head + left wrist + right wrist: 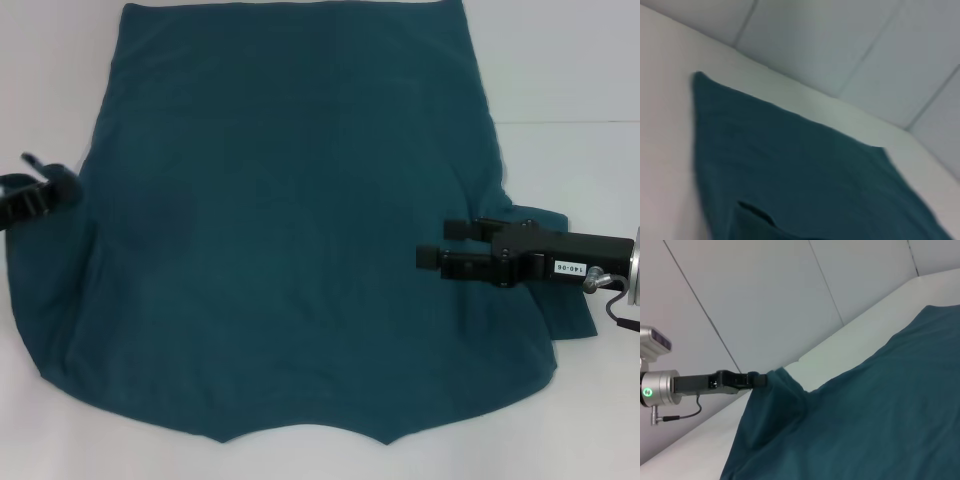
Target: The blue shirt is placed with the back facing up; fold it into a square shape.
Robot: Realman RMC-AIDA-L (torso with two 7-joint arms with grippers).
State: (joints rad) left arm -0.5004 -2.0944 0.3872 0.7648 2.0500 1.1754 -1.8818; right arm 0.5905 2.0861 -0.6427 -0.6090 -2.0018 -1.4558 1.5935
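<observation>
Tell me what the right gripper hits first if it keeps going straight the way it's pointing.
The right gripper points toward the robot's left, over the blue shirt. Straight on, it crosses only shirt fabric; the left gripper sits at the far edge, slightly off that line. Its height above the cloth is unclear.

A small white label (567, 268) is sitting on the black body of the right gripper (436, 243) in the head view, and its dark print is reading roughly "140-06", though the characters are too small to be certain. The blue shirt (300, 220) is showing no lettering on its upturned side, and nothing else readable is appearing in either wrist view.
</observation>
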